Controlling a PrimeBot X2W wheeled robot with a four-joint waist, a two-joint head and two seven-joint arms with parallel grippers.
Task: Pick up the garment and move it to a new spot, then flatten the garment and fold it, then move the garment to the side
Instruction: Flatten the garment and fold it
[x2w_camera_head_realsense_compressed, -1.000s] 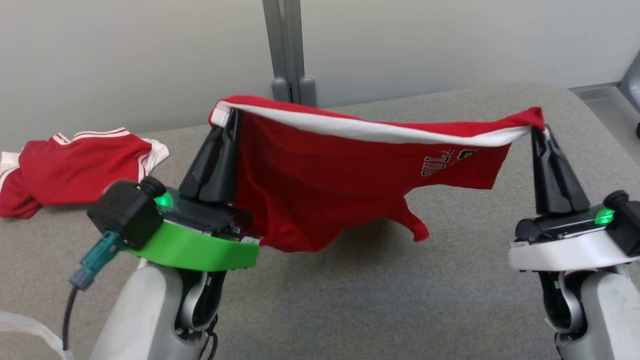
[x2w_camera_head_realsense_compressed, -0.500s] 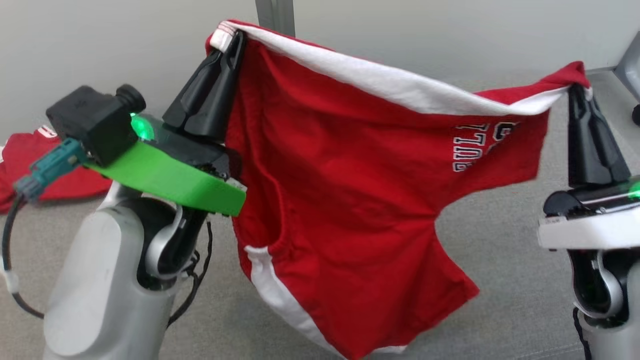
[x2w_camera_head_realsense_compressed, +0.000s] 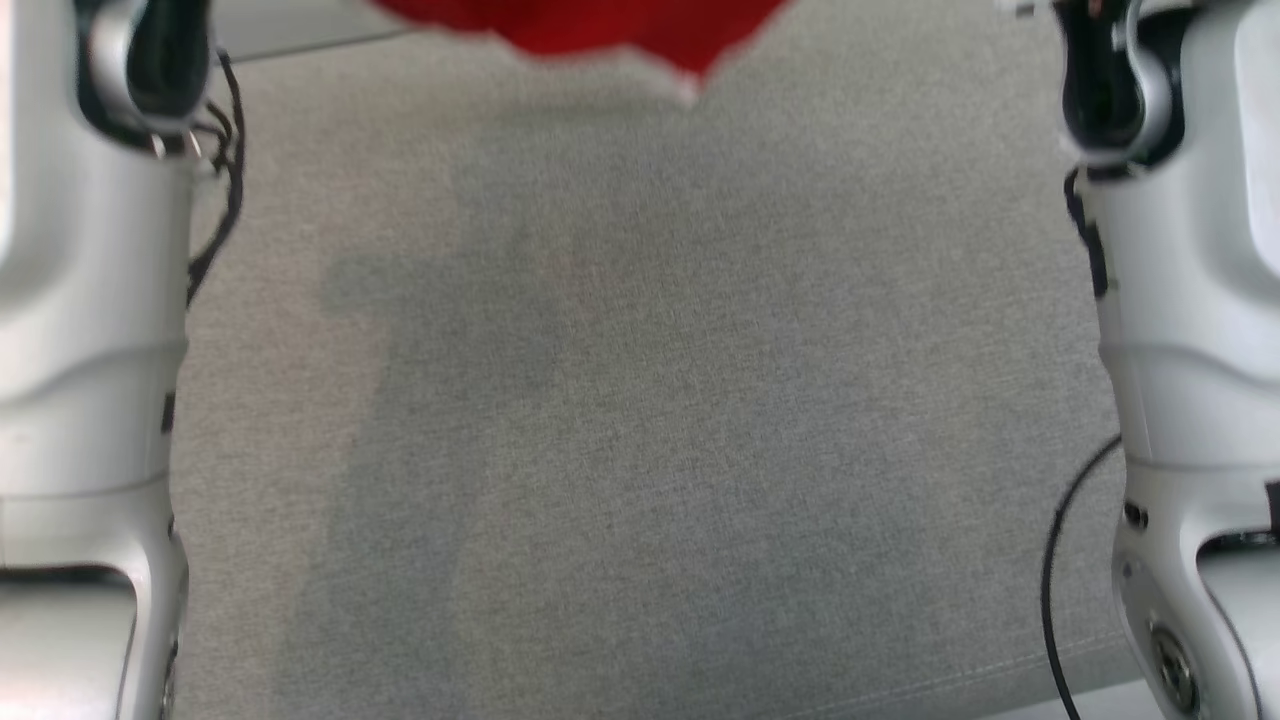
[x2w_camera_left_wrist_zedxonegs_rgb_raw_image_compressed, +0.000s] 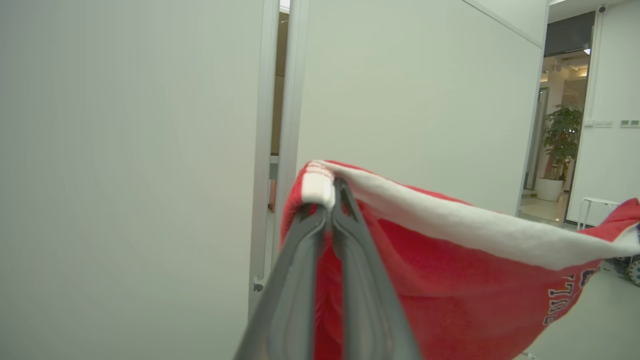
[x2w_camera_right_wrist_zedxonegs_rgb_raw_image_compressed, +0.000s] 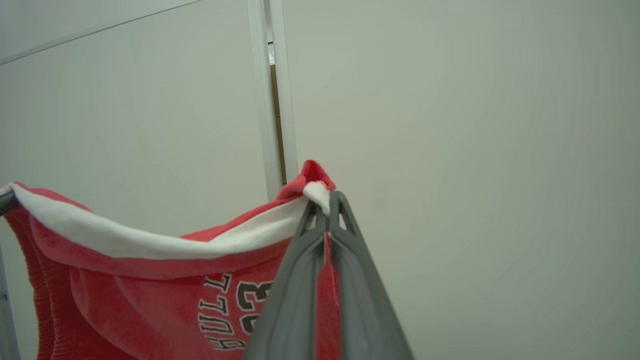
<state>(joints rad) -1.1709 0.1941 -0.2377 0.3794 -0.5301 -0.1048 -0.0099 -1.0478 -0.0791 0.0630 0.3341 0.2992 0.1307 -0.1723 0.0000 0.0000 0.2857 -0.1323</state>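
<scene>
Currently aloft: one red garment (x2w_camera_left_wrist_zedxonegs_rgb_raw_image_compressed: 450, 280), shorts-type, with a white band (x2w_camera_left_wrist_zedxonegs_rgb_raw_image_compressed: 465, 227) along its top edge, stretched between two grippers. Left gripper (x2w_camera_left_wrist_zedxonegs_rgb_raw_image_compressed: 331, 200): long dark fingers pressed together, no gap between them, pinching one end of the white band, where the cloth bunches over the tips. Right gripper (x2w_camera_right_wrist_zedxonegs_rgb_raw_image_compressed: 327, 212): fingers likewise closed tight, clamping the opposite end of the same band, with a red fold standing above the tips. Between the two holds the band sags slightly and the red body (x2w_camera_right_wrist_zedxonegs_rgb_raw_image_compressed: 125, 300) hangs below it. Dark lettering (x2w_camera_right_wrist_zedxonegs_rgb_raw_image_compressed: 235, 310) with white outline on the cloth near the right gripper reads "ULL" and "23" in part. Head view: only the garment's blurred lower edge (x2w_camera_head_realsense_compressed: 600, 25) shows at the top, clear of the grey fabric surface (x2w_camera_head_realsense_compressed: 640, 450) beneath, which carries a darker shadow patch. Left forearm (x2w_camera_head_realsense_compressed: 90, 330) and right forearm (x2w_camera_head_realsense_compressed: 1190, 330), both pale, rise at the sides; a black cable (x2w_camera_head_realsense_compressed: 1050, 580) runs beside the right one. Background: pale wall panels (x2w_camera_left_wrist_zedxonegs_rgb_raw_image_compressed: 125, 150), a potted plant (x2w_camera_left_wrist_zedxonegs_rgb_raw_image_compressed: 560, 135), a white stool (x2w_camera_left_wrist_zedxonegs_rgb_raw_image_compressed: 597, 205).
</scene>
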